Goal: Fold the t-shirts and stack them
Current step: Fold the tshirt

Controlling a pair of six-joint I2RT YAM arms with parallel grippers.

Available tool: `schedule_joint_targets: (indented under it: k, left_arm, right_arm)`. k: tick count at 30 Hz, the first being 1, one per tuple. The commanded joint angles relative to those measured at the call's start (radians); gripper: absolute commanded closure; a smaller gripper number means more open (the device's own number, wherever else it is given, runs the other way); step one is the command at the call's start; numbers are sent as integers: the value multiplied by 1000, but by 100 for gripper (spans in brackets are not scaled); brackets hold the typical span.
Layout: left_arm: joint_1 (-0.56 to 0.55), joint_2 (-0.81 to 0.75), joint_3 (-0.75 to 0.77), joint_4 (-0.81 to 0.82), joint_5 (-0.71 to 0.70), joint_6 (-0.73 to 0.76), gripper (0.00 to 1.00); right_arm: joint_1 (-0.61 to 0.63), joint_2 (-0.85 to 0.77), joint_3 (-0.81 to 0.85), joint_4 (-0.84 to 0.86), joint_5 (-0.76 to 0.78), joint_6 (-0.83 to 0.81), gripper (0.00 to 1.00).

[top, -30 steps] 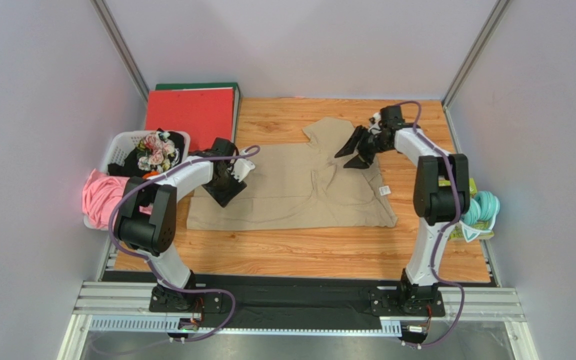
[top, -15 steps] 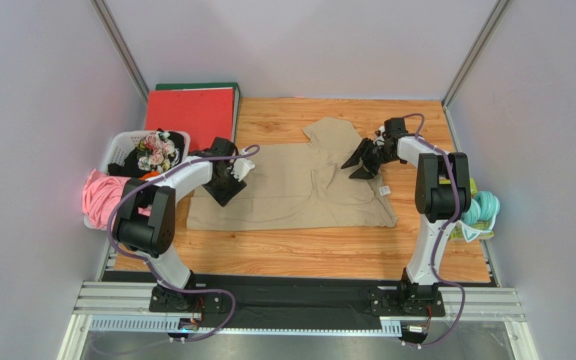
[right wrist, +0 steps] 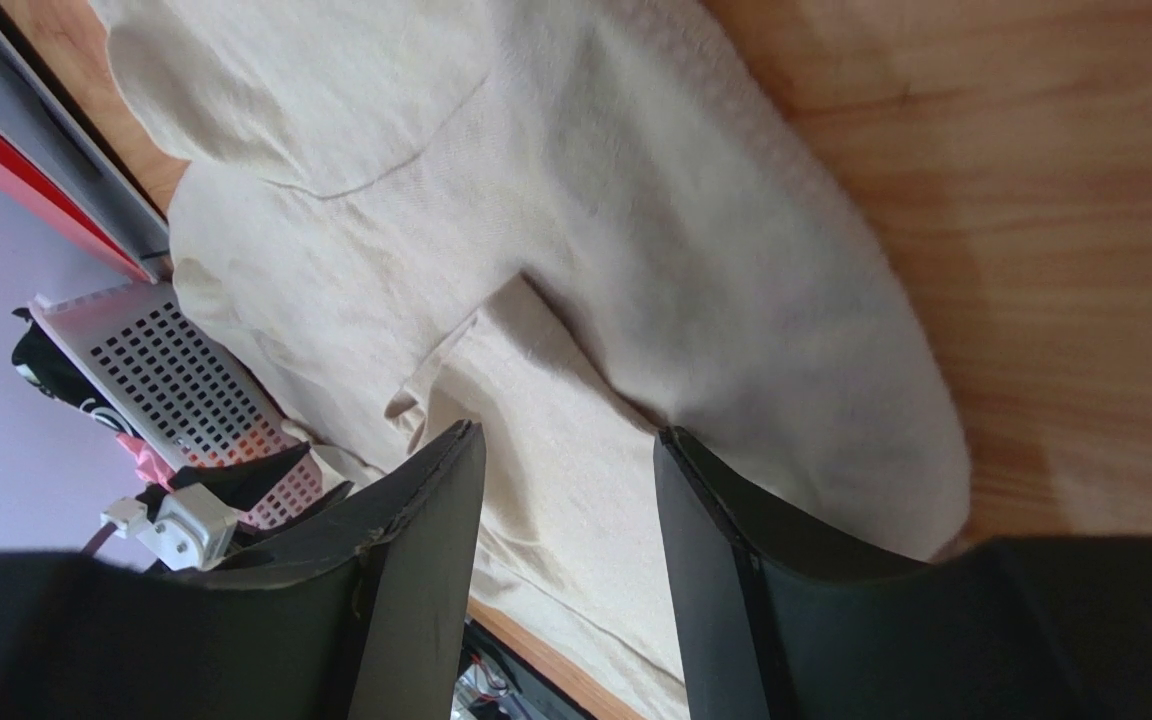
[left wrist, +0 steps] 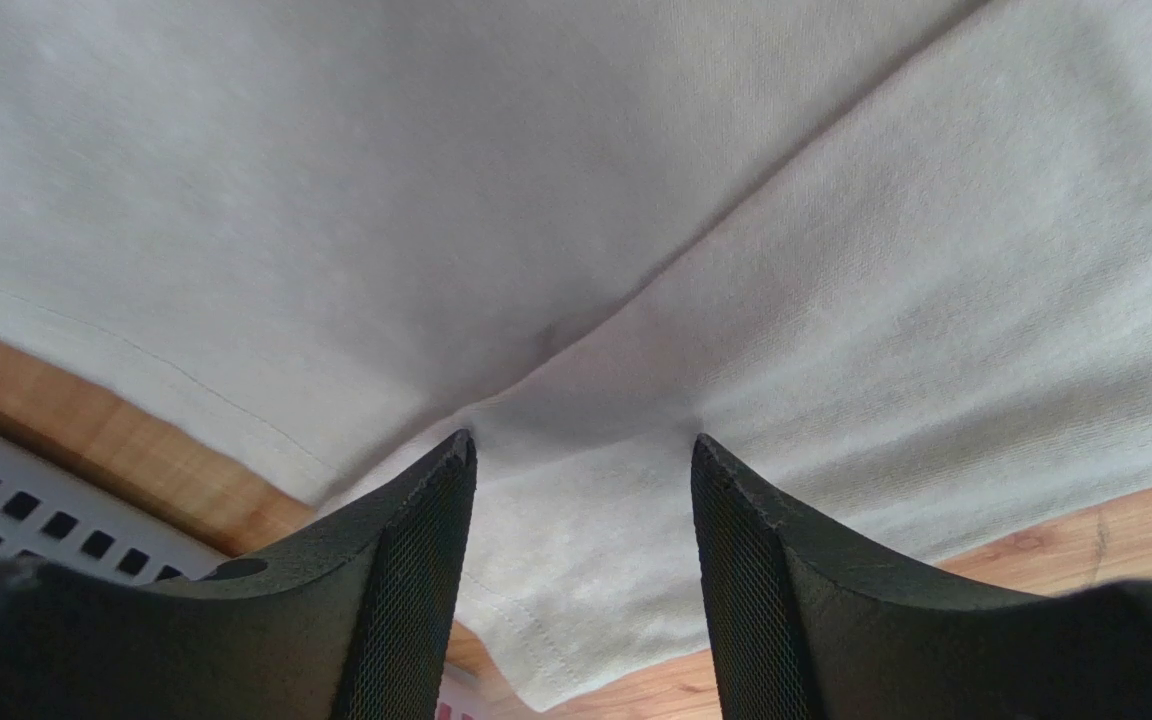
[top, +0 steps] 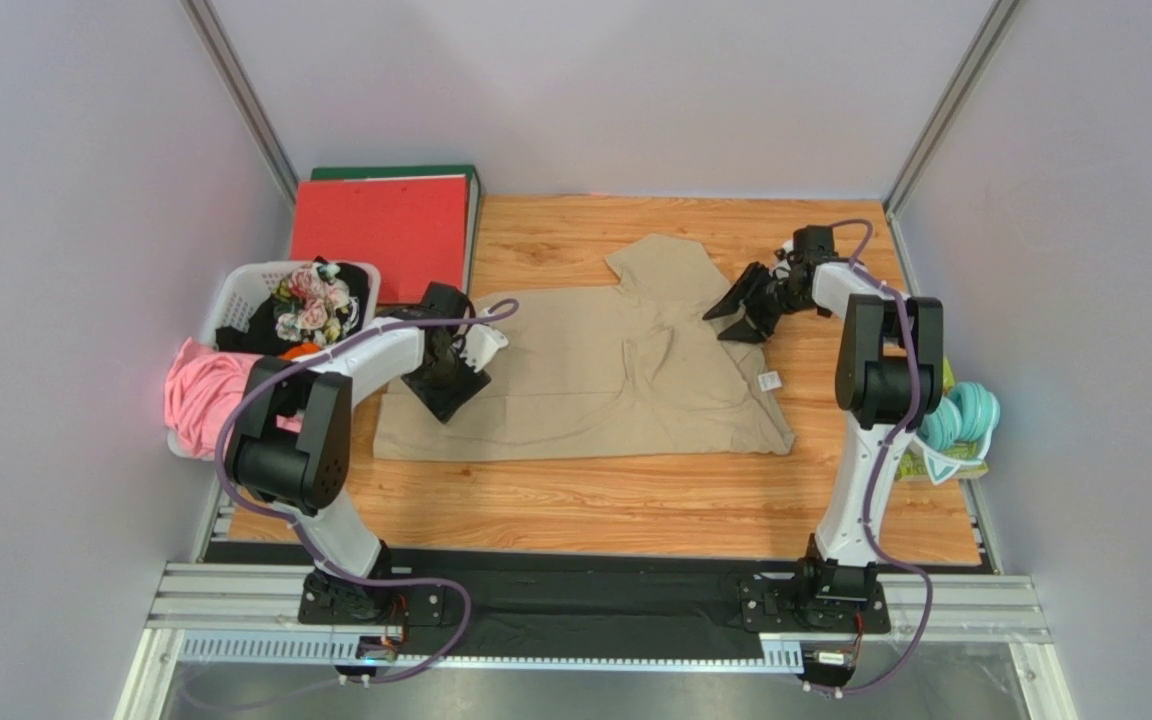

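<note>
The tan t-shirt (top: 597, 375) lies partly folded on the wooden surface (top: 612, 495). The left gripper (top: 447, 387) is over its left edge and the right gripper (top: 743, 305) by its far right sleeve, both with fingers apart and holding nothing, seemingly placed to take opposite sides for a fold. Whether the fingertips touch the cloth cannot be told.

Pale lilac walls (top: 71, 180), wooden tabletop (top: 612, 507)
</note>
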Motion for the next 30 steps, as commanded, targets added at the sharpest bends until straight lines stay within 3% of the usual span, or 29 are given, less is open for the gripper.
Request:
schedule_joint_targets:
  k: [1, 14, 30]
  left_arm:
    - [27, -49, -26, -1, 22, 7, 39]
    - [73, 9, -24, 13, 51, -5, 40]
    - [77, 29, -7, 20, 42, 0, 41]
  right_arm:
    - [-7, 57, 69, 5, -20, -28, 49]
    - [-48, 100, 135, -3, -48, -28, 49]
    - [4, 120, 109, 20, -65, -6, 51]
